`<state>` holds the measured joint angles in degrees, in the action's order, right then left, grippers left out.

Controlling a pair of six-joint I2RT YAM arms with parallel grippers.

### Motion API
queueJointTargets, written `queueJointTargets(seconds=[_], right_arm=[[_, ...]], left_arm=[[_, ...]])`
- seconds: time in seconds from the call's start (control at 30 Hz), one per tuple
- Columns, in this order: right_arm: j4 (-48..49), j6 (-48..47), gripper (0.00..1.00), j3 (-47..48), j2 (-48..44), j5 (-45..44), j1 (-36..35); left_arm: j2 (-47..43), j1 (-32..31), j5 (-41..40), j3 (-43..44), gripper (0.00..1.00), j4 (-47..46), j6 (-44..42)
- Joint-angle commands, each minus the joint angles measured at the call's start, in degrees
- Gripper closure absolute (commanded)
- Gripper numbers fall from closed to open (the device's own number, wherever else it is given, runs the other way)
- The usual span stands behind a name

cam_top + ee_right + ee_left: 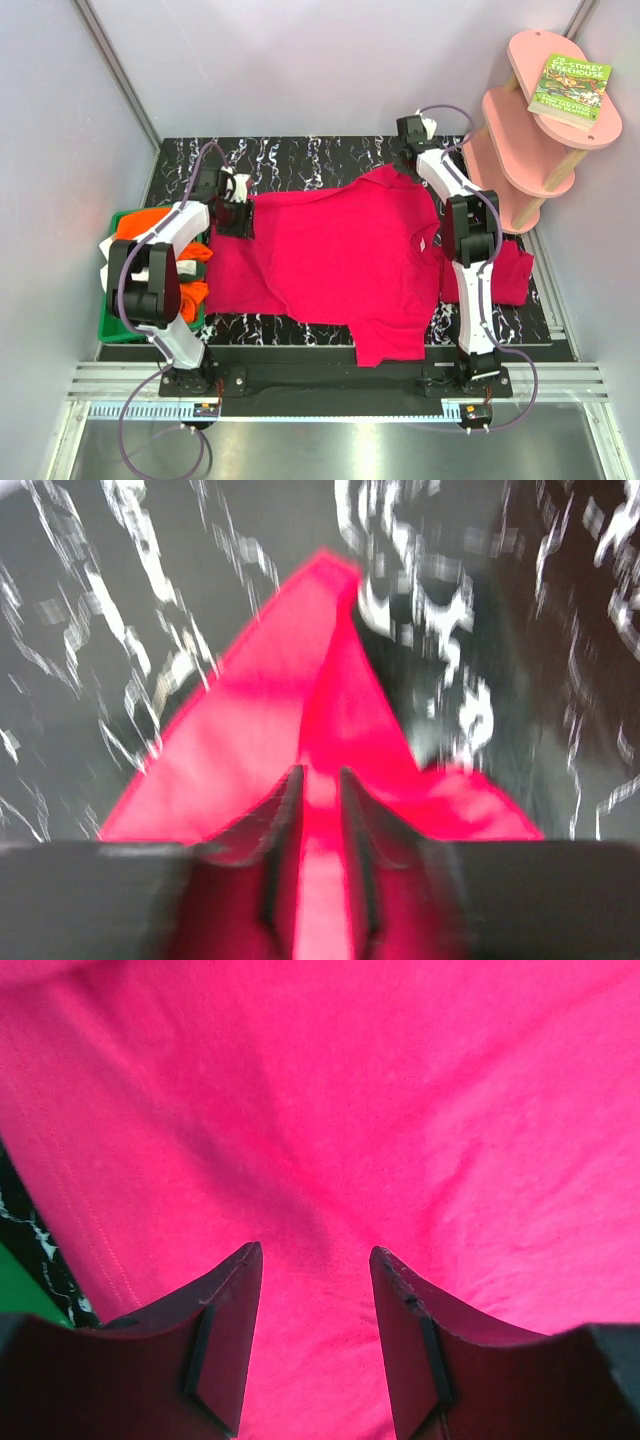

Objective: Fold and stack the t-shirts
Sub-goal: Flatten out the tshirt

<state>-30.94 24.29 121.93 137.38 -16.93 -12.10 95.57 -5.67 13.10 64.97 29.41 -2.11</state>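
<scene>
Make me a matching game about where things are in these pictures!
Things:
1. book
2. orange t-shirt
3. crimson t-shirt
4. right fingers

Places or states:
A. spread flat on the table
B. on the top pink shelf
C. in the green tray
D. pinching crimson cloth

Pairs: 1-B, 2-C, 3-A, 4-D

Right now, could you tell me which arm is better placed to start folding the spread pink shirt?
Likely right: the right gripper pinches a raised fold of the crimson t-shirt at its far sleeve; the left gripper is open over flat cloth, holding nothing.
</scene>
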Motion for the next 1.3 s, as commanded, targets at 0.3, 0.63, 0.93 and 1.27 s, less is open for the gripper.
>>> queueJointTargets(seconds=[0.3,0.63,0.93,1.27], right_arm=[[5.01,1.72,1.0,-17.6,-13.28,0.49,-6.0],[4.57,1.55,0.96,-13.48,-7.66,0.58,-6.36],[-1.05,1.11,0.96,-0.12,2.01,0.93,-6.18],[7.64,0.58,1.0,-12.22,-7.12,-2.93,-7.5]], left_arm=[[2.96,-0.3,2.45,2.27,0.49,0.91,-0.53],[3.75,-0.3,2.28,1.65,0.49,1.0,-0.7],[2.69,-0.3,1.75,0.25,0.49,2.06,-1.84],[2.87,-0.3,1.84,-0.37,0.5,2.06,-2.02]])
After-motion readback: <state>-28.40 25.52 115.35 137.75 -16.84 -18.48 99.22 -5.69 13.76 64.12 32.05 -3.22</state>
